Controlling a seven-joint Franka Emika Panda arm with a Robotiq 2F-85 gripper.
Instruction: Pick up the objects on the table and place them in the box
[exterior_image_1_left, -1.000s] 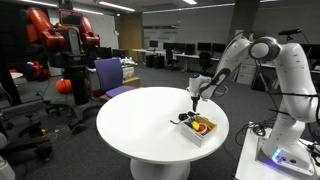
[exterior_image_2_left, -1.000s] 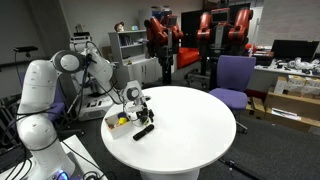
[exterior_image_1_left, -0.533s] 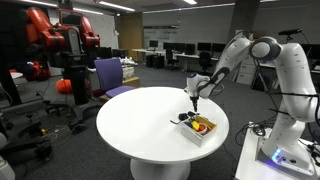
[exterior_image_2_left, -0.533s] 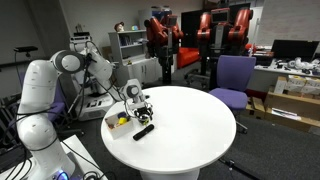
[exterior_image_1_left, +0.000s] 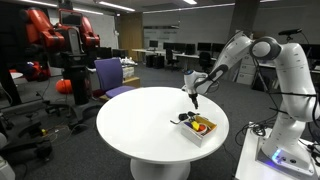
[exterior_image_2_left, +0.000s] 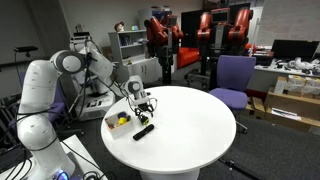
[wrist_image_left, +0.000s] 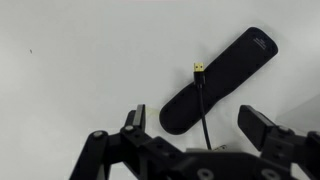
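A long black remote-like object (wrist_image_left: 222, 76) lies on the white table (wrist_image_left: 70, 60). A thin dark cable with a yellow plug tip (wrist_image_left: 198, 70) runs across it toward my wrist. My gripper (wrist_image_left: 200, 122) hovers above this object with its jaws wide apart and nothing clamped between them. In both exterior views the gripper (exterior_image_1_left: 192, 98) (exterior_image_2_left: 140, 103) hangs over the table next to the cream box (exterior_image_1_left: 203, 133) (exterior_image_2_left: 112, 127). The dark object (exterior_image_2_left: 144, 131) (exterior_image_1_left: 183, 118) lies on the table just beside the box. The box holds yellow and red items.
The round white table (exterior_image_1_left: 140, 125) (exterior_image_2_left: 195, 130) has a wide bare top. A purple chair (exterior_image_1_left: 110, 75) (exterior_image_2_left: 232, 80) stands beyond it. A red robot (exterior_image_1_left: 60, 40) and office desks fill the background.
My gripper has risen slightly and shifted a little away from the box. The dark object and the box have not moved.
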